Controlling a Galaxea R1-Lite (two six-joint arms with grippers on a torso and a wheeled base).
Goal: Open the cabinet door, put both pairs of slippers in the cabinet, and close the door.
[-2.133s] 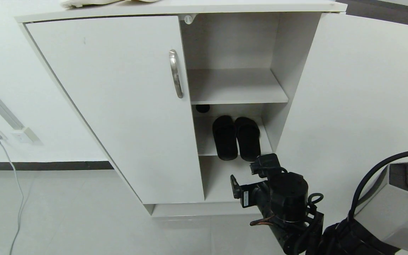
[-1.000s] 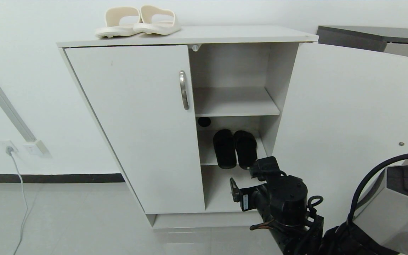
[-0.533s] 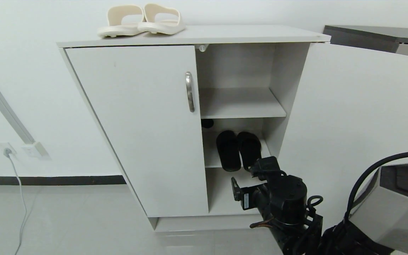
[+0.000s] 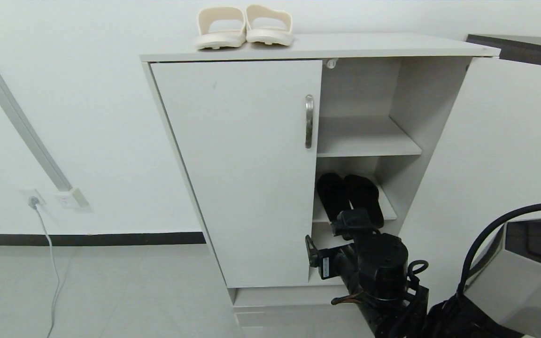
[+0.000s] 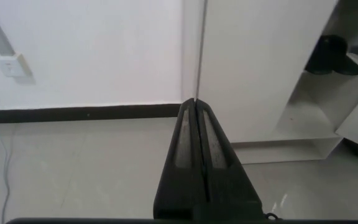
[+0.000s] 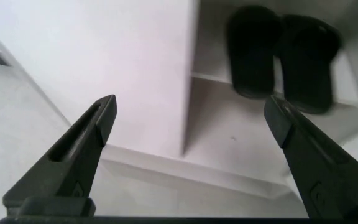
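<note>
While the left door (image 4: 237,169) stands shut, a cable (image 4: 48,239) hangs nearby.

Cabinet (image 4: 369,44) ahead, right door (image 4: 500,150) open.
One slipper pair (image 4: 244,27) on top, the second pair (image 4: 350,197) on the middle shelf (image 4: 389,212) behind my right gripper (image 4: 329,234).

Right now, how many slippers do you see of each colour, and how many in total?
Black slippers: 2, on a shelf inside the cabinet.
Cream slippers: 2, on top of the cabinet.
Total: 4 slippers.
</note>
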